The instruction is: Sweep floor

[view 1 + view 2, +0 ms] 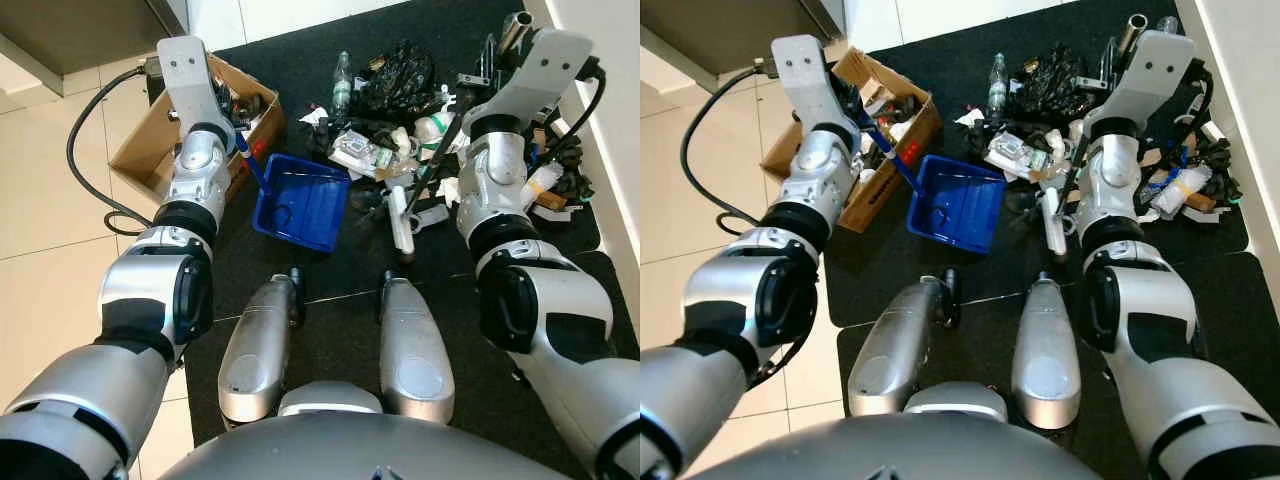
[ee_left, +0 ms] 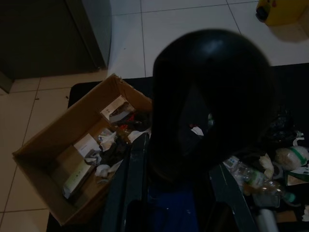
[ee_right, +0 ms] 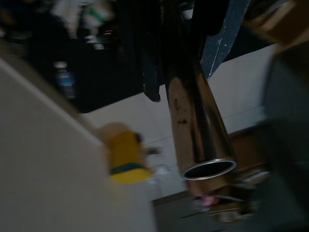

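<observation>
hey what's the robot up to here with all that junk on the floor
It is sweeping litter on a black mat. The left end effector holds the handle of a blue dustpan, which sits on the mat beside an open cardboard box of rubbish. The right end effector grips the metal pole of a broom whose head reaches into a pile of trash, bottles, wrappers and a black bag, just beyond the pan. The dustpan looks nearly empty.

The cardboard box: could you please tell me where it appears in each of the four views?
Left eye view: cardboard box, upper left, beside the blue dustpan.
Right eye view: upper left, again beside the dustpan.
Left wrist view: lower left, open, with litter inside.
Right wrist view: too blurred to tell.
Shared landmark: the dustpan.
</observation>
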